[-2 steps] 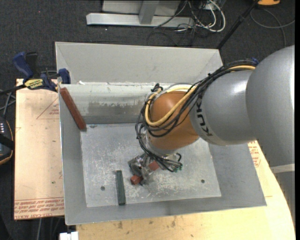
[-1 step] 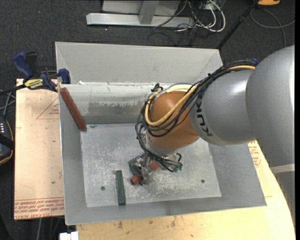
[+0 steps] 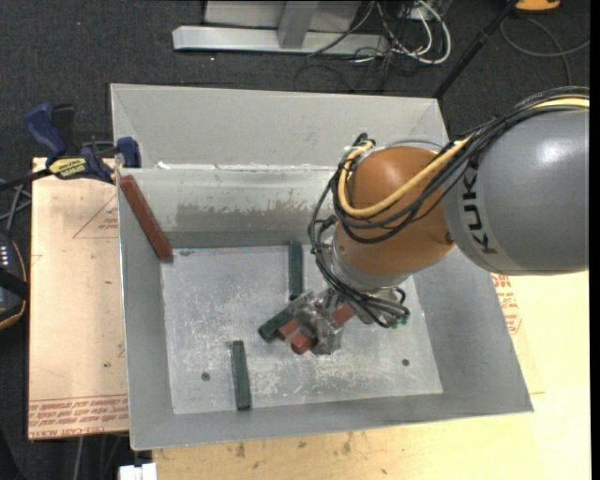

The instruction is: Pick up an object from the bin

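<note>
Two small pieces, a red-brown block point(image 3: 299, 341) and a dark green block point(image 3: 275, 327), lie close together just towards 6 o'clock of the bin's point(image 3: 281, 131) centre; I judge the gripper point(image 3: 324, 335) sits low at their 3 o'clock to take one, though whether it is open or clamped I cannot tell.

i log this as a robotics lab: an industrial arm point(image 3: 534, 187) over a grey metal bin point(image 3: 281, 122), loose cables point(image 3: 412, 26) on dark carpet point(image 3: 84, 47), a metal stand base point(image 3: 234, 39).
</note>
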`<state>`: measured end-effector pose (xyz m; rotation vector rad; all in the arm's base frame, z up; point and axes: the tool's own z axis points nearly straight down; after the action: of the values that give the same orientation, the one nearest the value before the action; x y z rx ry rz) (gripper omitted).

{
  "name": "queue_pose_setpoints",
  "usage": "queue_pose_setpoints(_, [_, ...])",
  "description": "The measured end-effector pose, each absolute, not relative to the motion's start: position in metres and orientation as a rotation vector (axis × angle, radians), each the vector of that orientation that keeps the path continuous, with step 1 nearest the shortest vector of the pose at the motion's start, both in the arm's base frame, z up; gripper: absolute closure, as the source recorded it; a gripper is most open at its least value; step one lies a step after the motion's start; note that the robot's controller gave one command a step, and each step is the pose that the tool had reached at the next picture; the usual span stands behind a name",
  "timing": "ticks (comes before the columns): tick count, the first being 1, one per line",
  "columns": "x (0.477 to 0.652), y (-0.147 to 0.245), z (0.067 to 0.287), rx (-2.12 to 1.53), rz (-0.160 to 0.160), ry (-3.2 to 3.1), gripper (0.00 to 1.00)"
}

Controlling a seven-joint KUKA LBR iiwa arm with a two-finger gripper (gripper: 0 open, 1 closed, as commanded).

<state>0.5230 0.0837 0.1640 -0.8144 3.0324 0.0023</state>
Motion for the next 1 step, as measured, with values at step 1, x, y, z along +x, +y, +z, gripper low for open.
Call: queue_pose_setpoints(1, [0.5230,0.0837,0.1640,-0.815,0.003,3.033,1.00])
